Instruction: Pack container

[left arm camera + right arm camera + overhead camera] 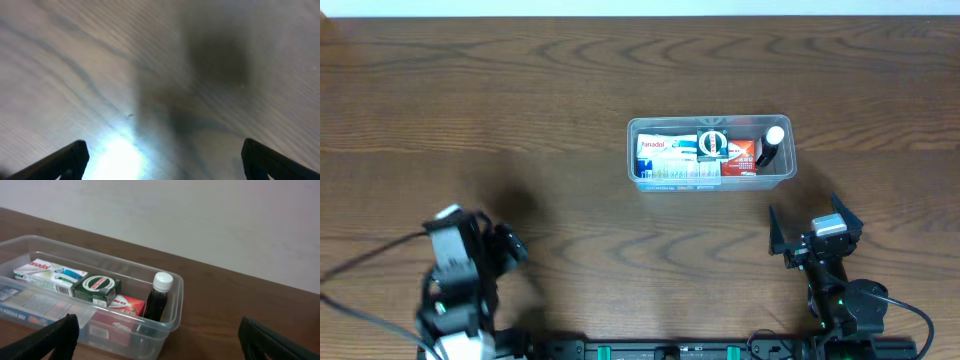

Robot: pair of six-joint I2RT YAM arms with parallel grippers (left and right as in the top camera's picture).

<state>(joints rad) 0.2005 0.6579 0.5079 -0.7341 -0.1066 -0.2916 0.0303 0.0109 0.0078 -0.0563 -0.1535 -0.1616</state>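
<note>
Nearest to us, at the front edge of the table (520, 100), we see the two arms. The left gripper (165, 150) hangs over bare wood, with its two fingers spread wide apart and nothing between them. Its wrist view shows only blurred wood grain, a bright glare spot and a dark shadow.

The right gripper (810, 222) is also spread wide and holds nothing. It stands near the container (710, 121) but apart from it, at the container's right front corner.

A little farther, right of the table's middle, the clear container sits flat on the wood. Inside, a flat blue and white pack (675, 175) lies along the front wall. Behind it we see a white and blue box (655, 148), a green box (712, 146) with a round mark, and a red box (740, 158). A dark bottle (770, 148) with a white cap is at the right end.

Beyond the table, the right wrist view shows a pale wall (200, 220).
</note>
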